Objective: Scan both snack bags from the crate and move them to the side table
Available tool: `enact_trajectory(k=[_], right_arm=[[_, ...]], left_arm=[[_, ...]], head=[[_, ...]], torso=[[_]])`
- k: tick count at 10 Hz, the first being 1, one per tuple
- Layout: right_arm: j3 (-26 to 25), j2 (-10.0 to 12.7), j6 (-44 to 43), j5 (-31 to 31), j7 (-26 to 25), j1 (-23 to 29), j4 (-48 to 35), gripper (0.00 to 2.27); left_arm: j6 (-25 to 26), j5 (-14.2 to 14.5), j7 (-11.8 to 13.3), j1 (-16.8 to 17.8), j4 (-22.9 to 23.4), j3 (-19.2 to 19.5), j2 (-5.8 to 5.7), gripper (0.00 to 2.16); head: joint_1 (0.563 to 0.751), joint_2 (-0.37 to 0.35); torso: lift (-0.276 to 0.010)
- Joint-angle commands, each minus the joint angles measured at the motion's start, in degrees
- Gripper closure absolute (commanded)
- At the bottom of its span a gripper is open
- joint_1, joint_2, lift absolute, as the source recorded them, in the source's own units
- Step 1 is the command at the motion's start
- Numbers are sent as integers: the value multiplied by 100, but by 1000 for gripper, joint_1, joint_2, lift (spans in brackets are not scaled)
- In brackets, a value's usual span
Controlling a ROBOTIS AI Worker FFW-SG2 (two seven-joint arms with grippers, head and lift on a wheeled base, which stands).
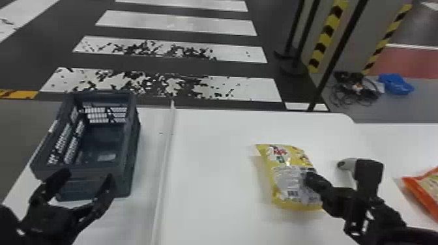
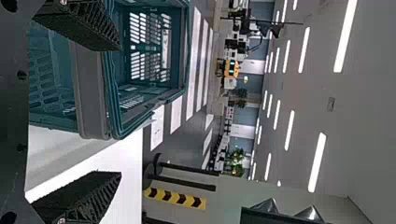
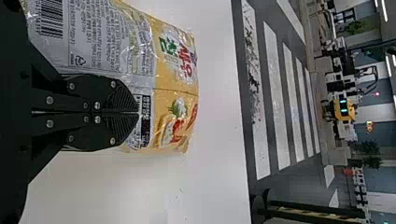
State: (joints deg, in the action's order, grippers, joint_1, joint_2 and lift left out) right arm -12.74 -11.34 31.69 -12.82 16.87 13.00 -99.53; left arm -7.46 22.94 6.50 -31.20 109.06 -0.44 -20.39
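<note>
Where the white bench (image 1: 208, 140) spans the lower middle of the frame, the side bench (image 1: 397, 140) adjoins it at right. At left, the dark crate (image 1: 76, 189) sits with the left pincer (image 1: 85, 176) at its near end, fingers spread wide.

Right of centre is the yellow snack bag (image 1: 288, 156), the right pincer (image 1: 308, 177) against its right side—narrow, fingers (image 3: 121, 95) together; whether film is caught between them I cannot tell. The orange snack bag (image 1: 423, 192) is cut off by the right edge, on the side bench. Between the bags stands the black-and-grey scanner (image 1: 368, 172).

Smaller still, the yellow bag carries red and green lettering (image 3: 182, 60), then a silvery label with fine print—barcode (image 3: 50, 18) and recycling mark (image 3: 79, 59) included.
</note>
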Motion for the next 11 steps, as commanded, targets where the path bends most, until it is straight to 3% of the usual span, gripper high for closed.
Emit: enact_trajectory(k=[1, 6, 11], right_arm=[[69, 0, -79, 78, 0, 1, 110, 2236], [-27, -9, 79, 122, 9, 36, -409, 2236], [-27, 26, 325, 122, 70, 765, -1499, 2236]], left_arm=[[4, 0, 0, 0, -8, 0, 0, 36], [-14, 0, 0, -9, 1, 0, 0, 36], [-14, 0, 0, -9, -8, 0, 9, 36]], head=[[695, -101], [695, -100], [695, -86]], torso=[[-99], [-99], [-99]])
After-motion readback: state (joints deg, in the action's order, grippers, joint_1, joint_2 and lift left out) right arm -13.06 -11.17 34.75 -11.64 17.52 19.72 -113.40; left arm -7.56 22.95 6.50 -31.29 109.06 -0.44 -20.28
